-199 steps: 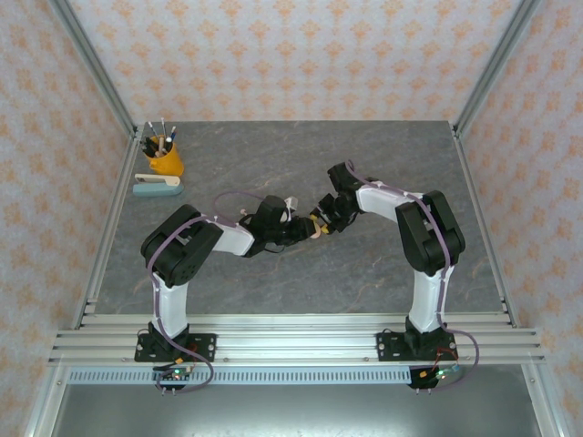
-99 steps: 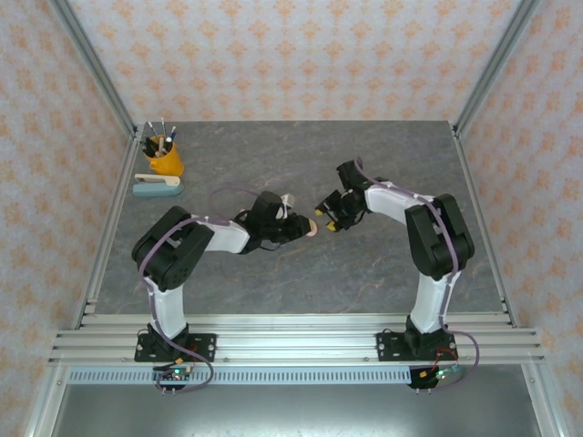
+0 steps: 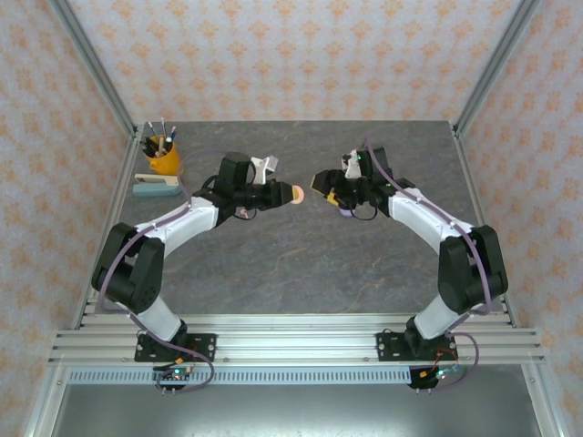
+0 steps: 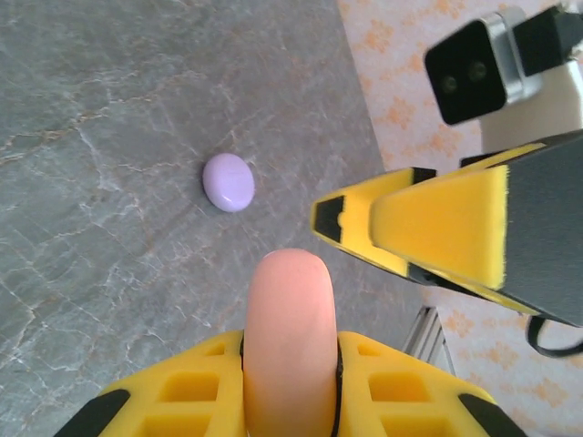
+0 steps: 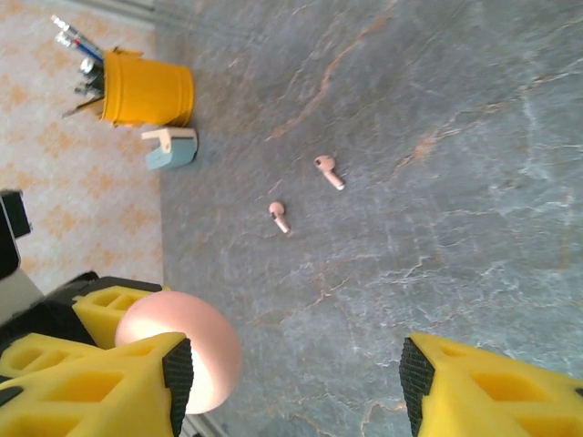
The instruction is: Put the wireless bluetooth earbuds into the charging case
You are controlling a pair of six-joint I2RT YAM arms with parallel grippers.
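Above the tabletop (image 5: 474, 137), the left tool (image 3: 286, 193) is closed on the pink case (image 4: 290, 319). The right tool (image 5: 293, 362) is held open and empty, with that case just beside its 9 o'clock finger. A purple case (image 4: 228, 182) is seen on the tabletop. Two earbuds (image 5: 329, 171) are laid near each other at the right tool's 12 o'clock.

Your pink case (image 4: 290, 291) looks like a smooth round pebble with no open lid showing. It's pinched edge-on in the left gripper (image 4: 290, 364), up off the table around the middle, a bit toward the far side. The purple case (image 4: 228, 182) lies flat on the table just right of it. Further left, one pale pink earbud (image 5: 327, 171) and a second earbud (image 5: 279, 216) lie on their sides, near each other but not touching.
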